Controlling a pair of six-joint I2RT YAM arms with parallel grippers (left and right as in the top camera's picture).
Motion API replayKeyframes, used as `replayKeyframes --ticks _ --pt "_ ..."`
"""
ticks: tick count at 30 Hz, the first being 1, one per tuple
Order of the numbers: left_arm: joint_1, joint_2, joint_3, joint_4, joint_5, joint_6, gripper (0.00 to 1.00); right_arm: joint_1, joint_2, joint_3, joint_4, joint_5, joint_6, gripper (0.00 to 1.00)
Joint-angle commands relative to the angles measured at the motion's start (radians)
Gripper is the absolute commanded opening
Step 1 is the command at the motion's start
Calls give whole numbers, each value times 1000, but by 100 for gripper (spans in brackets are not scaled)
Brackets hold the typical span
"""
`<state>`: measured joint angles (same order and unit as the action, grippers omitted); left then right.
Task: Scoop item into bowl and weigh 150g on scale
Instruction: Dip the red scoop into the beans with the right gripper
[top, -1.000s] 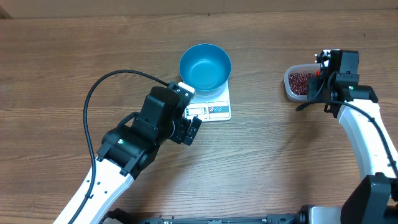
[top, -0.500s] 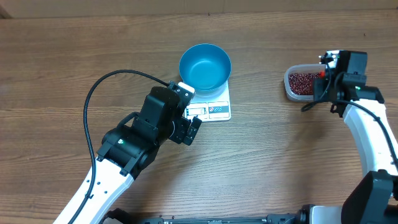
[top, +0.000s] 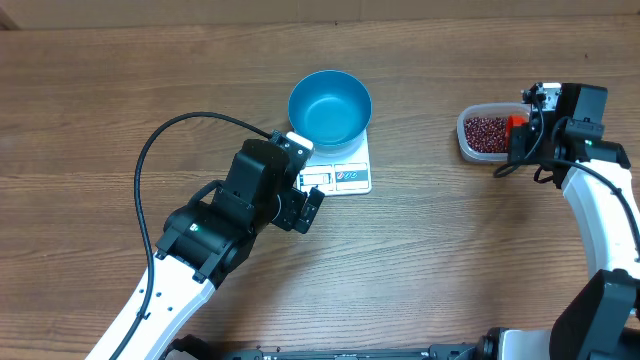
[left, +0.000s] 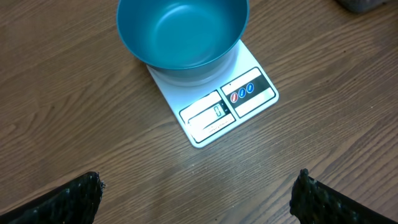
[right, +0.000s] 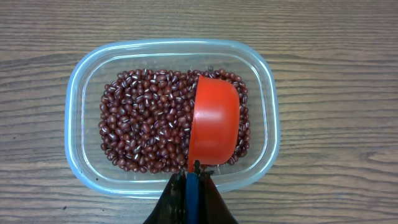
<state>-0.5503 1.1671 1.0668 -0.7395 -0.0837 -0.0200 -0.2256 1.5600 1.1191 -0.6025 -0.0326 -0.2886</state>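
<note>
Right gripper (right: 189, 185) is holding a red scoop (right: 214, 124) down among the beans (right: 146, 130), well to the right of the scale (top: 345, 178)

The beans are lying in a clear tub (right: 79, 81) well apart from the scale, so the scoop is resting on the pile at the tub's far side from the scale, seemingly placed to gather a load. The right gripper's jaws are pressing together on the scoop's thin handle. The blue bowl (top: 330, 105) is sitting empty on the scale's back half, leaving the display and buttons uncovered, probably so the weight can be read while filling. The left gripper (left: 198, 196) is hovering just in front of the scale with its fingers spread wide apart, gripping nothing and touching nothing, likely waiting to steady the bowl or press a button. No beans are in the bowl yet, so the weighing is only beginning
</note>
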Motion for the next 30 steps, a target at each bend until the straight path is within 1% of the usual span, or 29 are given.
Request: replayKeyframes --ticks 1,16,21,22,25,30 --pt "-6 6 -6 3 -9 -10 100 -1 7 -7 3 -14 -6 4" --pt "-6 6 -6 3 -9 -10 100 -1 14 -7 -16 -16 -8 4" --pt "-6 6 -6 3 -9 -10 99 -1 44 -7 -23 -54 -8 4" --pt "-6 6 -6 3 -9 -10 100 -1 61 -7 -31 -85 -8 4" --pt "-6 6 -6 3 -9 -10 100 -1 80 -7 -34 -86 -8 4" --pt "-6 6 -6 3 -9 -10 100 -1 83 -7 -34 -142 -8 4"
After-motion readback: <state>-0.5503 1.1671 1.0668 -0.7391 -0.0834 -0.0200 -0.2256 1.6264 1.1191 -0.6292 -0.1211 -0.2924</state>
